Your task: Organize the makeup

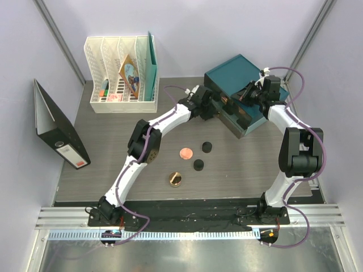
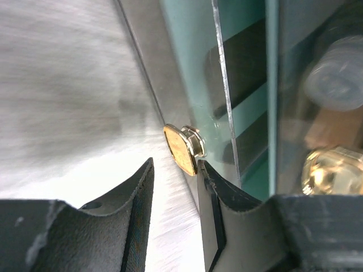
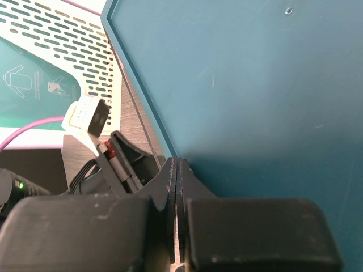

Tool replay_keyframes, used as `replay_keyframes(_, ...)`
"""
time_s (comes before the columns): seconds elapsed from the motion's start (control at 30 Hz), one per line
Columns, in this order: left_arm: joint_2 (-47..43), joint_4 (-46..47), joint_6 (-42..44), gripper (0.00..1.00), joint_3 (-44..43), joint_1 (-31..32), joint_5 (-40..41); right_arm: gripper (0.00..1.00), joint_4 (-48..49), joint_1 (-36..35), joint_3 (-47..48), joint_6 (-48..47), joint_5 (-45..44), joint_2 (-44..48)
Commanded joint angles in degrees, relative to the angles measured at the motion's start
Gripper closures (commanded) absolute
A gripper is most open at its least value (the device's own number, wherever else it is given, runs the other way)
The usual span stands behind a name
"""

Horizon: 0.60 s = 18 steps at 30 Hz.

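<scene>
On the grey wood-grain counter (image 1: 113, 164), between pale lilac walls, a coral compact (image 1: 186, 153), one black pot (image 1: 206, 148), a second black pot (image 1: 198, 165) and a gold jar (image 1: 175, 179) lay loose before the teal case (image 1: 238, 73). A black binder (image 1: 57, 130) bore a spine label (image 1: 80, 162), its writing too small to read. The left jaws stood apart at the case's gold knob (image 2: 184, 148); the right jaws were closed, empty, at the case's top.

I see a white mesh file rack (image 1: 126, 106) back left, a teal folder (image 1: 150, 65) in its right slot, and a black binder (image 1: 57, 133) at the left wall.
</scene>
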State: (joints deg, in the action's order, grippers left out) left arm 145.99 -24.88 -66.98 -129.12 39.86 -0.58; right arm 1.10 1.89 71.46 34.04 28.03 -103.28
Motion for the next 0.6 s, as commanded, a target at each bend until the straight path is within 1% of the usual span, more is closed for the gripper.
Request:
replay_keyframes(0.0, -5.6, -7.9, 2.5, 0.64, 10.0, -1.8, 5.0, 0.98, -20.8, -0.3, -6.0, -5.0, -7.3, -8.2)
replay_keyframes(0.07, -7.7, -5.8, 1.7, 0.63, 13.7, -2.3, 3.9, 0.97, -20.9, -0.3, -5.8, -5.0, -7.1, -8.2)
replay_keyframes(0.1, -9.6, -4.6, 1.6, 0.63, 17.1, -2.6, 4.1, 0.97, -20.9, -0.3, -5.7, -5.0, -7.1, -8.2)
replay_keyframes(0.2, -13.0, -2.5, 1.7, 0.63, 22.1, -2.9, 3.9, 0.97, -20.7, -0.3, -5.8, -4.8, -7.0, -8.3)
replay_keyframes(0.47, -20.3, -0.9, 4.0, 0.63, 31.3, -2.6, 2.9, 0.97, -20.5, -0.3, -5.7, -4.7, -6.8, -8.6)
replay_keyframes(0.57, -23.1, 1.5, 5.0, 0.61, 35.2, -2.4, 3.9, 0.97, -20.3, -0.3, -6.1, -4.7, -6.8, -8.7)
